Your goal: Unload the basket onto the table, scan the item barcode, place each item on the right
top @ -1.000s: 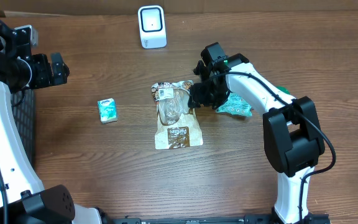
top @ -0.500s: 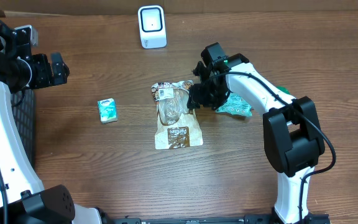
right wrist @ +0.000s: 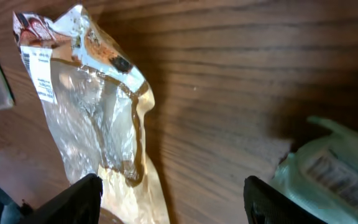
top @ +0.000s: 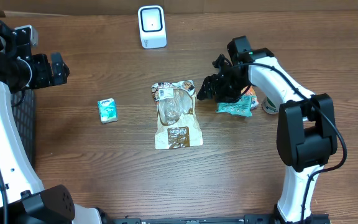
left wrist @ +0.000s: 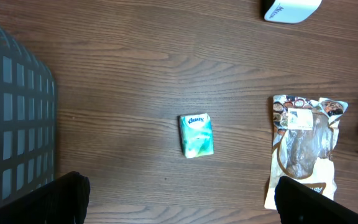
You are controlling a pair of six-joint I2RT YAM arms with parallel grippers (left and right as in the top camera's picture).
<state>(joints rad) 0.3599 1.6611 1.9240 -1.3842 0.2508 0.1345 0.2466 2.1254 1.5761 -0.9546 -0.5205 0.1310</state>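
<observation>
In right wrist view, green pouch (right wrist: pixel 347 186) shows barcode (right wrist: pixel 324 165); overhead hides it.

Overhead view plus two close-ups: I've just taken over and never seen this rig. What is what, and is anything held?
The machine is two robot arms at a wooden table. The overhead view looks down on both; each close-up comes from a camera on one wrist. On the table lie a white scanner at the far edge, a small tissue pack, a clear snack bag in the middle and a green packet to its right. A black mesh basket sits at the left. The left gripper is open above the left side; the right gripper is open beside the snack bag's right edge. Neither holds anything.
</observation>
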